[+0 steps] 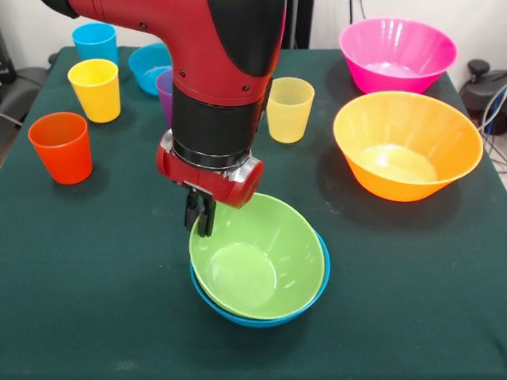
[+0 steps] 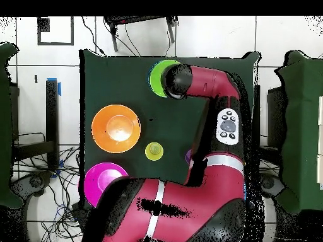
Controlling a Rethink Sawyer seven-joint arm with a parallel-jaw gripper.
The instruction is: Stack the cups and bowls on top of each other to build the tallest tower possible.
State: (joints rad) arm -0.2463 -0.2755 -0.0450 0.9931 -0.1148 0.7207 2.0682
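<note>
Table (image 1: 95,277): covered in dark green cloth, carrying all items. Arm (image 1: 222,71): red and black, descending from the top over the table's middle.

Orange-yellow bowl (image 1: 408,146) and pink bowl (image 1: 396,54): both upright and separate at the right of the front view, the pink one farther back (near each other, apart).

Green bowl (image 1: 261,257): nested, slightly tilted, in a blue bowl (image 1: 317,289), of which only the rim shows; this two-bowl pile sits at the near centre.

Small blue bowl (image 1: 146,67): far side, partly hidden by the arm.

Cups, all upright and single: orange cup (image 1: 62,146), yellow cup (image 1: 95,89), blue cup (image 1: 95,42), pale yellow-green cup (image 1: 290,108), purple cup (image 1: 165,93) (mostly hidden).

Gripper (image 1: 200,220): fingers clamped on the green bowl's left rim.
</note>
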